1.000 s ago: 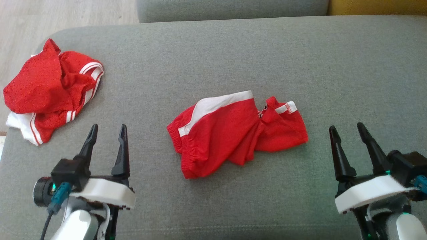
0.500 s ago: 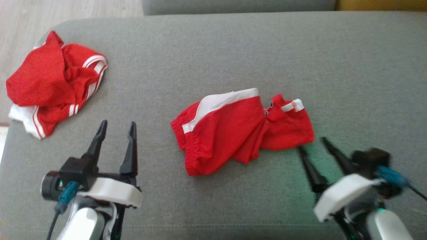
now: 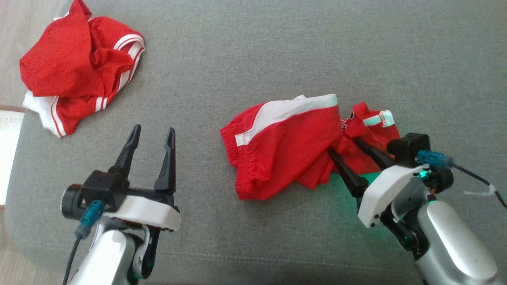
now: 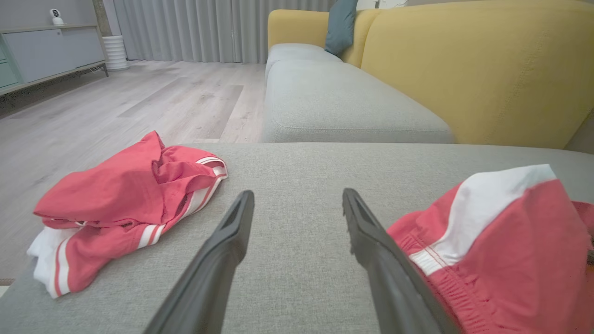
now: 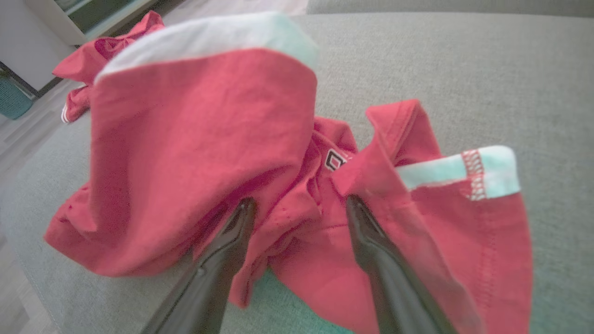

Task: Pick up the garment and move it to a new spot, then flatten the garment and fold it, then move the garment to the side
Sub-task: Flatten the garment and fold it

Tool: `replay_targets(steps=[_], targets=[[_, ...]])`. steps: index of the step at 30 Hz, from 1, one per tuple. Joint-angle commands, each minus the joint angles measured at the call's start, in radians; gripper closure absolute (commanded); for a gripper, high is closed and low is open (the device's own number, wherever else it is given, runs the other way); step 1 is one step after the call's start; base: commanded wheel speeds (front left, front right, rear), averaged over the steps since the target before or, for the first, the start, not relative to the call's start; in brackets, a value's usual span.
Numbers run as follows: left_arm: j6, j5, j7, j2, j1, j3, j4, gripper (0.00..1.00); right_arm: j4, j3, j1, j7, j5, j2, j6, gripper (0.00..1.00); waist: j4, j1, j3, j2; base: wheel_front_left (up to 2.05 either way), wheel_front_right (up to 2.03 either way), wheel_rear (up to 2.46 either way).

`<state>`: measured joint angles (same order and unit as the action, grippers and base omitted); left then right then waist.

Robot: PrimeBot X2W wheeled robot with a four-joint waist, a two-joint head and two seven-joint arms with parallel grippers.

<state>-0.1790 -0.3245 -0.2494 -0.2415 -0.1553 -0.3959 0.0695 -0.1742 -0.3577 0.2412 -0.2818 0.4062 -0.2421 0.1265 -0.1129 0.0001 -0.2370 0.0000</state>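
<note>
Your right gripper [image 3: 344, 145] hangs with its fingers spread wide and clamping nothing. Its tips are at the bunched middle of the red garment [image 3: 285, 150], and in the right wrist view a ridge of cloth rises between them; you cannot tell whether the tips press the fabric. The garment lies crumpled near the middle of the grey seat cushion [image 3: 253, 59], white side panel [image 3: 293, 109] on its far edge and elastic waistband turned toward your left gripper [image 3: 153, 128]. That gripper is likewise splayed and empty, over bare cushion just beside the waistband. A second red garment with white stripes [image 3: 79, 75] sits heaped at the cushion's far left corner, well apart from the first. Beyond the cushion the left wrist view shows another grey seat [image 4: 343, 106], a yellow backrest [image 4: 464, 69], a teal pillow [image 4: 341, 25], the wood floor [image 4: 139, 102] and a pale cabinet [image 4: 46, 51].
</note>
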Motion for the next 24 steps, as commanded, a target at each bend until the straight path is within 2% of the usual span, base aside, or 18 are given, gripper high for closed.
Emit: replay_targets(steps=[1,2,3,4,5,10,15,20,24], targets=[[0.009,0.014,-0.012,-0.005,-0.051,0.056,-0.024,0.0,0.008,-0.037,0.042,0.008,0.016,-0.02,0.004,0.18,-0.007,-0.0001,-0.009,0.0,0.0,0.0,0.0],[0.012,0.018,-0.012,-0.001,-0.052,0.059,-0.023,0.0,-0.001,-0.045,0.05,0.011,0.021,-0.023,0.004,0.33,-0.007,-0.0001,-0.011,0.0,0.0,0.0,0.0],[0.015,0.021,-0.012,0.003,-0.053,0.063,-0.022,0.0,-0.011,-0.054,0.057,0.009,0.028,-0.026,0.004,0.66,-0.007,-0.0001,-0.013,0.0,0.0,0.0,0.0],[0.015,0.021,-0.012,0.003,-0.053,0.063,-0.022,0.0,-0.011,-0.054,0.057,0.009,0.028,-0.026,0.004,0.66,-0.007,-0.0001,-0.013,0.0,0.0,0.0,0.0],[0.018,0.024,-0.012,0.007,-0.053,0.066,-0.02,0.0,-0.018,-0.059,0.062,0.01,0.032,-0.03,0.004,1.0,-0.008,-0.0001,-0.013,0.0,0.0,0.0,0.0],[0.034,0.042,-0.012,0.022,-0.05,0.081,-0.016,0.0,0.005,-0.038,0.058,0.049,0.042,-0.047,0.004,1.0,-0.007,-0.0001,-0.01,0.0,0.0,0.0,0.0],[0.042,0.058,-0.012,0.032,-0.041,0.102,-0.014,0.0,0.108,0.054,0.017,0.089,0.032,-0.052,0.004,1.0,0.01,-0.0001,0.002,0.0,0.0,0.0,0.0],[0.054,0.071,-0.012,0.041,-0.037,0.116,-0.013,0.0,0.2,0.193,-0.069,0.091,0.016,-0.009,0.004,1.0,0.027,-0.0001,0.011,0.0,0.0,0.0,0.0],[0.064,0.08,-0.012,0.049,-0.034,0.122,-0.009,0.0,0.199,0.28,-0.175,0.062,-0.01,0.051,0.004,1.0,0.033,-0.0001,0.015,0.0,0.0,0.0,0.0]])
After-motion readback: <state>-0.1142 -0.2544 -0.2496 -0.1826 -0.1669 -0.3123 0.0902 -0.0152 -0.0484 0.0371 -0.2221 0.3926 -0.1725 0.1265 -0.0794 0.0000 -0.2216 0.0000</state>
